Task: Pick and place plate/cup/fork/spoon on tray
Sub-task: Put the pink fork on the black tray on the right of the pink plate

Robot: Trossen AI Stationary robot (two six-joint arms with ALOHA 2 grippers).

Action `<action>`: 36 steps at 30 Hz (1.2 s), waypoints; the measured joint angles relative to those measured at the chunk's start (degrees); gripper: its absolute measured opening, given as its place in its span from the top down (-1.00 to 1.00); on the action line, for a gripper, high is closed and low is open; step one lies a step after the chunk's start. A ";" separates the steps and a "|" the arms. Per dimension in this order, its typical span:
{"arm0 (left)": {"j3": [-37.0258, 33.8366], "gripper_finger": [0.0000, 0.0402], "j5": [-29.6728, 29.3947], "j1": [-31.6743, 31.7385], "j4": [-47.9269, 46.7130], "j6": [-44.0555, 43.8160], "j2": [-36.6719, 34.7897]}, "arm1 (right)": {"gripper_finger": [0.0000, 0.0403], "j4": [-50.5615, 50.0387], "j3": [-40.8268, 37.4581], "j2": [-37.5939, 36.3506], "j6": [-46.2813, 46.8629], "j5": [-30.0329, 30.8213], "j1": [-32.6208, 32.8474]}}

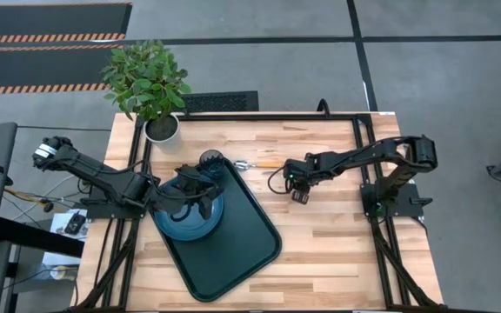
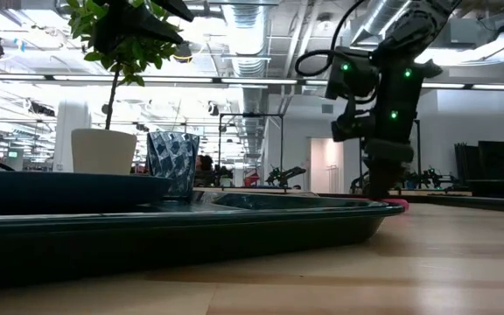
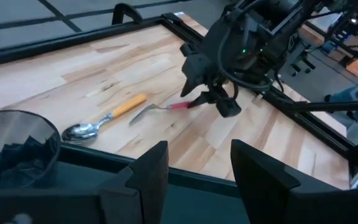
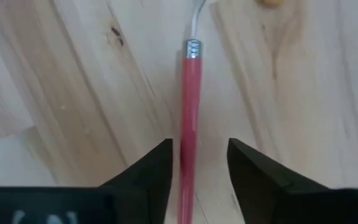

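Tray (image 1: 233, 239) at the near edge of the surface (image 1: 337, 243), about 8 o'clock from centre, lying at a slant. Plate (image 1: 185, 222) sits on the tray's 10 o'clock end. Left gripper (image 1: 205, 204) hovers over the plate's far side; fingers (image 3: 151, 171) apart, nothing between them.

Cup (image 1: 210, 160) stands upright at the tray's far corner, about 12 o'clock from the plate; the low view shows it on the tray floor behind the plate.

Spoon (image 1: 259, 163) lies flat on the bare wood at 3 o'clock from the cup, bowl toward the cup, orange handle pointing away.

Fork (image 3: 166, 106) lies on the wood just beside the spoon's handle end, tines toward the spoon. Right gripper (image 1: 298, 193) is lowered over the red-pink handle (image 4: 190, 124); fingers (image 4: 148, 171) apart, one on either side of the handle, not clamped.

White plant pot (image 1: 162, 129) with a leafy plant stands at the far 11 o'clock corner, off the tray.
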 joint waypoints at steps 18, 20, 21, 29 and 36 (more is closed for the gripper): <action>0.00 0.20 1.01 0.00 -1.46 7.16 0.00 | 0.90 2.93 -0.13 1.87 5.16 2.21 2.12; 0.00 0.20 0.98 0.00 -1.07 8.74 0.00 | 0.90 3.12 -0.24 -0.80 7.26 2.50 2.96; 0.00 0.20 1.01 0.00 -0.85 10.05 0.00 | 0.90 3.78 -0.12 -2.52 8.30 2.70 3.50; 0.00 0.20 0.83 0.00 1.12 27.26 0.00 | 0.91 11.49 0.06 -14.63 16.34 2.98 11.95; -0.02 0.20 5.08 -0.02 9.08 41.22 0.00 | 0.91 17.49 0.05 -17.53 18.35 9.00 22.37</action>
